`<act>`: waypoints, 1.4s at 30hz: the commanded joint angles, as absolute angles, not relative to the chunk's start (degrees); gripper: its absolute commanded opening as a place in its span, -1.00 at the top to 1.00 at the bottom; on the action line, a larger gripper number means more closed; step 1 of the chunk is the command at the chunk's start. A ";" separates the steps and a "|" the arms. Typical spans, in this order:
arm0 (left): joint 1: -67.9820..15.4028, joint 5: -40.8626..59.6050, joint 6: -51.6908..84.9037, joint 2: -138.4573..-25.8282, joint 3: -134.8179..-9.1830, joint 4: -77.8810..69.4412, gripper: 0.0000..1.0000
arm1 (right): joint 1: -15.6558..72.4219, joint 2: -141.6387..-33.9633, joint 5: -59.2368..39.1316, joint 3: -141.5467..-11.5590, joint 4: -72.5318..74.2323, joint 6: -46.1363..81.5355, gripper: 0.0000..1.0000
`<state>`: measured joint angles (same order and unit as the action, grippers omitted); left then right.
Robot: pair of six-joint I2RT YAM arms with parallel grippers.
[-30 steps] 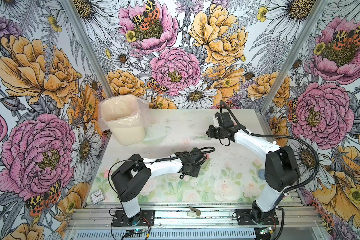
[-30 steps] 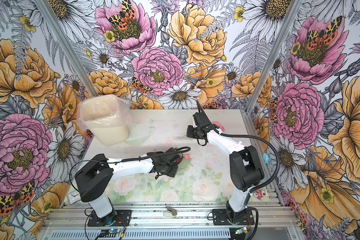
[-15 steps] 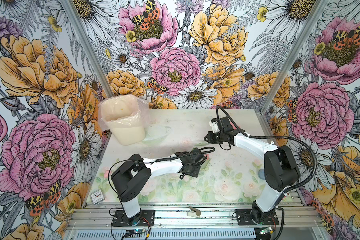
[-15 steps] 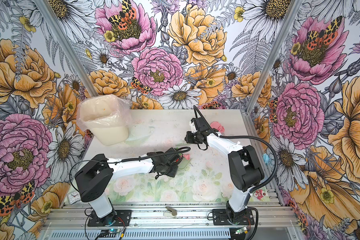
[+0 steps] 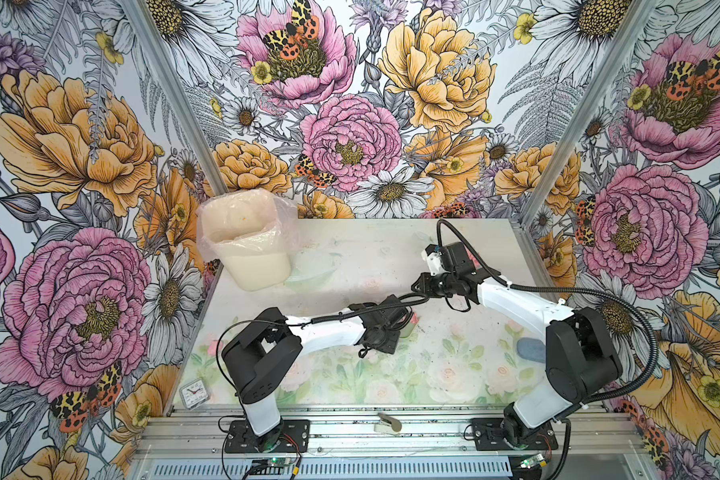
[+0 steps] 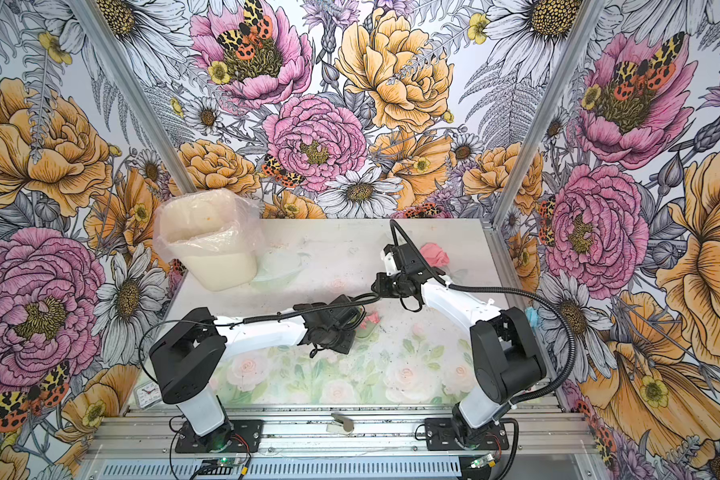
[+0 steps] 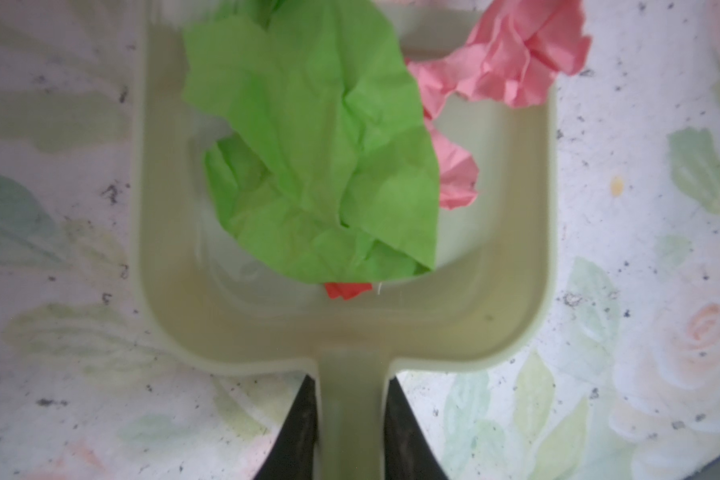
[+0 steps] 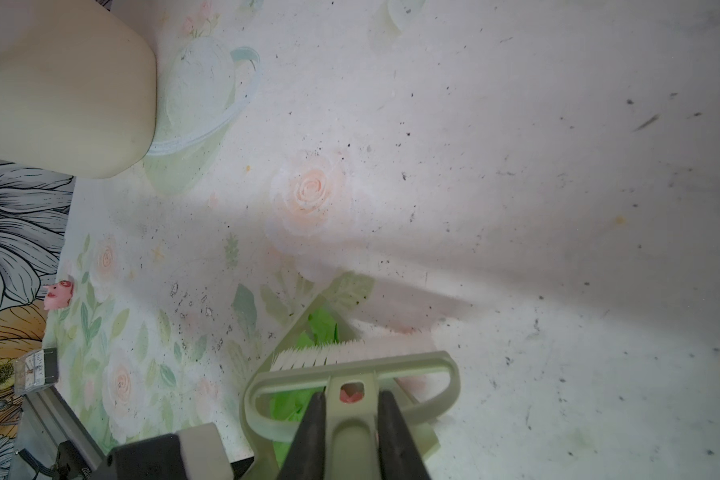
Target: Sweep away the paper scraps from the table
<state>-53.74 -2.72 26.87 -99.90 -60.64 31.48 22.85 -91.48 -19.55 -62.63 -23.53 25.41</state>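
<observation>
Paper scraps are partly gathered. A crumpled green paper wad (image 7: 321, 158) fills the middle of the pale green plastic dustpan (image 7: 175, 324). A small red scrap (image 7: 346, 289) peeks from under it at the handle end. A crumpled pink wad (image 7: 512, 62) straddles the pan's side wall near its open mouth, half in and half over the white rose-printed bench (image 7: 649, 104).

The left jaws are clamped on the dustpan's handle. That handle runs back toward the left arm, so the pan's long axis turns its mouth toward the right side of the bench. The right jaws are clamped on the handle of the pale green brush with white bristles (image 8: 321, 358), held at that mouth. I cannot tell whether the bristles touch the bench.

Two scraps lie well apart from the pan. A larger pink wad (image 6: 435, 254) sits just beyond the right wrist, toward the far right corner. A light blue wad (image 5: 531, 350) lies beside the right arm's base. Both are on the right arm's side, so the brush is the nearer tool.

The straddling pink wad probably needs a short stroke along the pan's axis, toward the handle, or it may tip out when the pan moves. The cream bin lined with a clear bag (image 5: 250, 249) stands at the far left corner.
</observation>
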 commanded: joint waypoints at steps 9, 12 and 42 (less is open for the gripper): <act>-53.97 -4.89 26.02 -101.07 -62.45 31.30 1.00 | 22.17 -91.20 -17.19 -68.23 -23.39 26.71 1.00; -54.21 -5.08 26.08 -101.73 -62.59 30.60 1.00 | 21.16 -91.54 -16.70 -70.95 -23.47 27.07 1.00; -54.41 -6.27 26.45 -98.79 -58.80 27.08 1.00 | 15.82 -96.05 -18.14 -73.62 -23.99 26.82 1.00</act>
<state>-54.61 -5.43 26.87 -100.49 -59.86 29.23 16.03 -95.39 -16.25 -73.14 -24.56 27.70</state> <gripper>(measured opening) 0.222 0.196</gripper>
